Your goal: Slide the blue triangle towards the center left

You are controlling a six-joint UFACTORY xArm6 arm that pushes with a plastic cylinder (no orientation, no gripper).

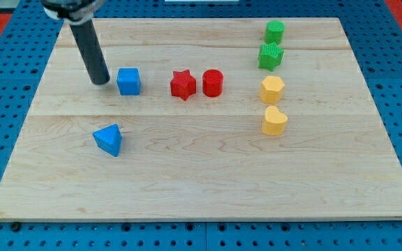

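The blue triangle [109, 139] lies on the wooden board [201, 174], left of the middle and toward the view's bottom. My tip [100, 81] touches the board in the upper left, just left of a blue cube [128, 81]. The tip is above the blue triangle in the view, about a block's width and a half away, and apart from it. The dark rod rises from the tip to the view's top left.
A red star [183, 84] and a red cylinder [213, 82] sit right of the blue cube. At the right stand a green cylinder [275, 31], a green star [271, 56], a yellow hexagon [272, 89] and a yellow heart [274, 120].
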